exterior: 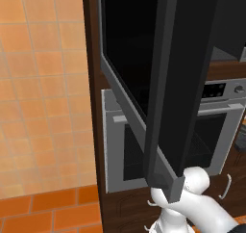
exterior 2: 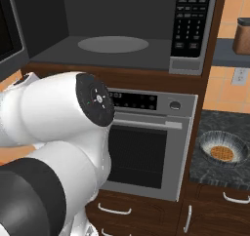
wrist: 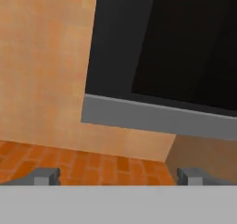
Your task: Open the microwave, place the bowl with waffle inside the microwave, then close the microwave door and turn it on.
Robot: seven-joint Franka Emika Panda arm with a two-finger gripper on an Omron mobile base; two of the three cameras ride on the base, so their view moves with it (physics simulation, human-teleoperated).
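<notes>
The microwave (exterior 2: pixel 146 30) stands open, its door (exterior: pixel 144 58) swung wide. Right of the microwave, the bowl (exterior 2: pixel 223 149) with waffle (exterior 2: pixel 220 152) sits on the counter (exterior 2: pixel 210 174). The gripper (wrist: pixel 118 176) is released, empty.

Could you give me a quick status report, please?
Pincer open, empty. Microwave door swung open; bowl with waffle on counter. Nothing blocking cavity.

The microwave door (exterior: pixel 168 83), swung open, runs off the top edge and hides the middle of the silver oven (exterior: pixel 216 131) behind it. The arm covers the oven's left half in the right base view. Keypad (exterior 2: pixel 192 20) labels too small to read.
</notes>
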